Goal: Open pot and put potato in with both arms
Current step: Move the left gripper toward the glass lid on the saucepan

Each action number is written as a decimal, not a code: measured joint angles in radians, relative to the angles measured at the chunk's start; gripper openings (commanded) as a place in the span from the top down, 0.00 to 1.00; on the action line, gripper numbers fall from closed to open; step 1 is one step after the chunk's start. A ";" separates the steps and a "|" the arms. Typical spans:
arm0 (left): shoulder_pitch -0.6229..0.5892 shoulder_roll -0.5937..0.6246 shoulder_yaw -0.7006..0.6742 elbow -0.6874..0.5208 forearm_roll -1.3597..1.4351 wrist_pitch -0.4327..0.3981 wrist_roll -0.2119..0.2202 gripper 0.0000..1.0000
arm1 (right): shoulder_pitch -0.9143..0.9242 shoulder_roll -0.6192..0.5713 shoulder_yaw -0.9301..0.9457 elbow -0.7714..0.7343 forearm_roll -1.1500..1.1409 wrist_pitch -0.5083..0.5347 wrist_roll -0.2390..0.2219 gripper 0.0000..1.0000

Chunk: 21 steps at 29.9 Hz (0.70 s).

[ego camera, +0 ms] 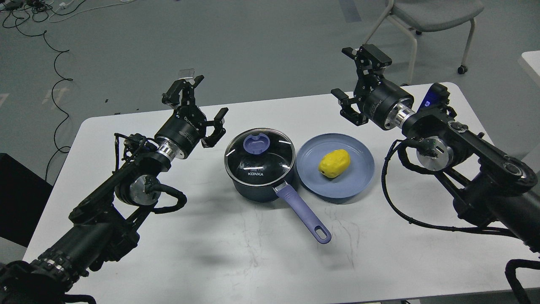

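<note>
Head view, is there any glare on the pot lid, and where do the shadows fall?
In the head view, the glass lid on the pot carries short white glints near its rim, so the inside is hard to see; the potato on the blue plate is sharp and evenly lit; soft, blurred shadows of the arms lie on the white table.

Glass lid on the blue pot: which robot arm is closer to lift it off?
The left. Its open claw hangs just beside the glass lid with the purple knob on the dark navy saucepan. The right open claw sits farther off, beyond the blue plate holding the yellow potato.
</note>
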 measured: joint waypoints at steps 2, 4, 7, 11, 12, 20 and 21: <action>0.021 0.005 -0.002 -0.017 0.001 0.001 0.001 0.02 | 0.003 0.008 -0.001 -0.007 0.000 -0.008 0.000 0.00; 0.050 0.019 -0.005 -0.036 0.002 0.001 0.003 0.02 | 0.005 0.019 -0.002 -0.016 -0.001 -0.016 0.000 0.00; 0.069 0.037 -0.014 -0.049 0.002 0.006 0.004 0.02 | 0.005 0.028 -0.004 -0.022 -0.005 -0.025 -0.001 0.00; 0.072 0.044 -0.038 -0.053 0.001 0.032 0.004 0.02 | 0.005 0.042 -0.007 -0.023 -0.033 -0.034 -0.001 0.00; 0.072 0.045 -0.042 -0.053 0.000 0.039 0.002 0.02 | 0.004 0.043 -0.008 -0.023 -0.037 -0.035 -0.001 0.00; 0.072 0.067 -0.047 -0.054 -0.001 0.047 0.013 0.02 | 0.000 0.044 -0.010 -0.017 -0.042 -0.034 -0.002 0.00; 0.072 0.069 -0.050 -0.055 -0.001 0.047 0.015 0.02 | -0.001 0.043 -0.010 -0.016 -0.041 -0.033 -0.002 0.00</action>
